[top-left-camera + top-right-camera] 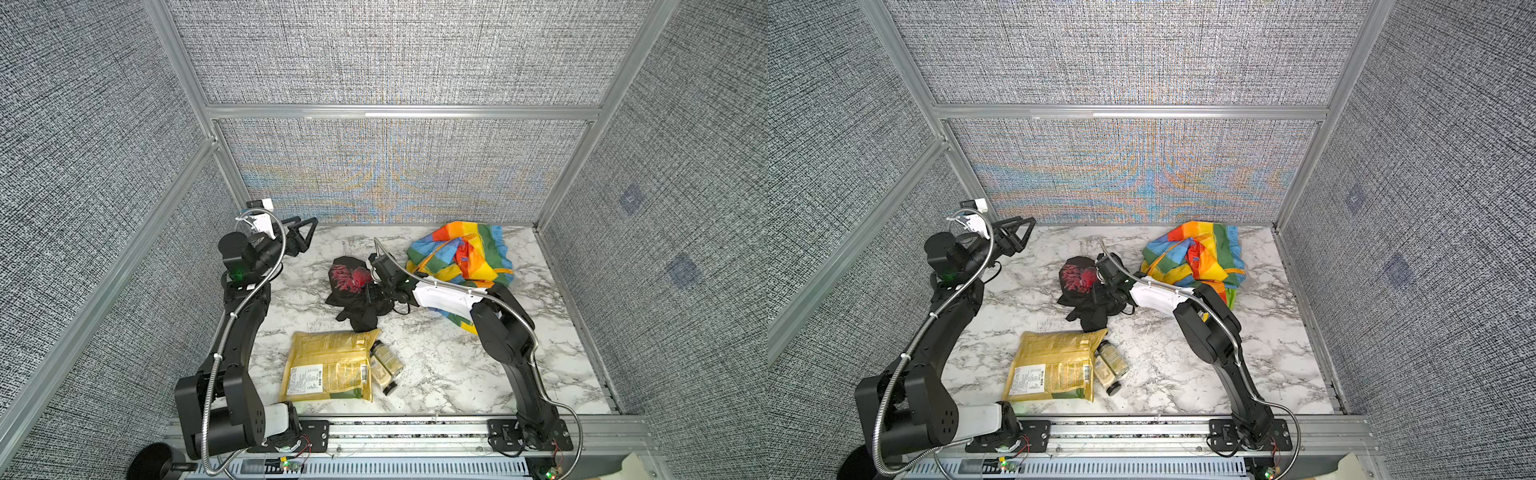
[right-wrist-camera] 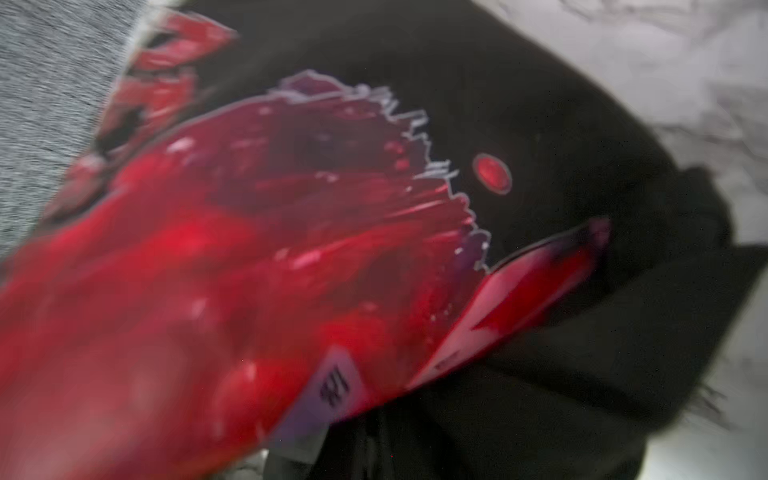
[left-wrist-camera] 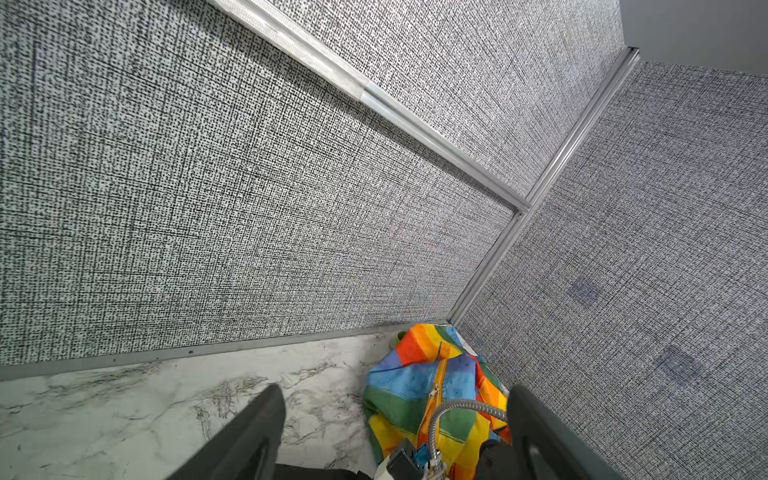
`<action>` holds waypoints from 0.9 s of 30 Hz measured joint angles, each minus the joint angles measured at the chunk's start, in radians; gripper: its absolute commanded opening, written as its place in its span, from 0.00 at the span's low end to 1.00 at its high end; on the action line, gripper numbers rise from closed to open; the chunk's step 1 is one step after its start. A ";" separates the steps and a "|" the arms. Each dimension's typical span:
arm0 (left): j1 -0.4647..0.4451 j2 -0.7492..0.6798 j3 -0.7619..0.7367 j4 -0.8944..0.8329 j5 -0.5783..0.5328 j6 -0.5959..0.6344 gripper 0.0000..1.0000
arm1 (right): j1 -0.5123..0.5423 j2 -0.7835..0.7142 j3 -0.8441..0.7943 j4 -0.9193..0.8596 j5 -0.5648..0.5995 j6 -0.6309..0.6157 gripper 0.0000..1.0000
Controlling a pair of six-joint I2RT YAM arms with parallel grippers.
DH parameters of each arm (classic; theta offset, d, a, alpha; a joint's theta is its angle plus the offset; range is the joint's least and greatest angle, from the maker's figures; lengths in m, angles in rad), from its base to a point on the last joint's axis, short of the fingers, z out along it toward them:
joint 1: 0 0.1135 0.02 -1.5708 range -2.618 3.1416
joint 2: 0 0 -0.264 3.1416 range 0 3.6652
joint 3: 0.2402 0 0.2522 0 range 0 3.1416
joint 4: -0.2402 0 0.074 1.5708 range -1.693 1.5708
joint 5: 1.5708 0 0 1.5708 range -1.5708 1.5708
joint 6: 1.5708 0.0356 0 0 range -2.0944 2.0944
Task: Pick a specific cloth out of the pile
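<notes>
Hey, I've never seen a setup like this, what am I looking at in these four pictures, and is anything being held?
These are two black robot arms bolted to the front of a marble table, inside grey fabric walls. Two pictures look down from overhead; two come from cameras on the arms' wrists.

On the table lie a rainbow cloth, a black cloth with a red print, a yellow packet and two small jars.

The right gripper is shut and pressed into the black cloth, apparently gripping it; its wrist camera shows that cloth blurred and close. The left gripper is open, holding nothing, raised near the back wall.
</notes>
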 measured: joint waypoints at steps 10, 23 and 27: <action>-0.066 0.047 0.029 -0.089 -0.037 0.066 0.87 | -0.020 -0.177 -0.087 -0.013 -0.008 0.014 0.58; -0.208 0.148 0.148 -0.380 -0.263 0.250 0.77 | -0.058 -0.789 -0.467 0.012 0.043 -0.026 0.73; -0.248 0.218 0.205 -0.510 -0.375 0.288 0.73 | -0.067 -0.961 -0.564 -0.009 0.081 -0.037 0.75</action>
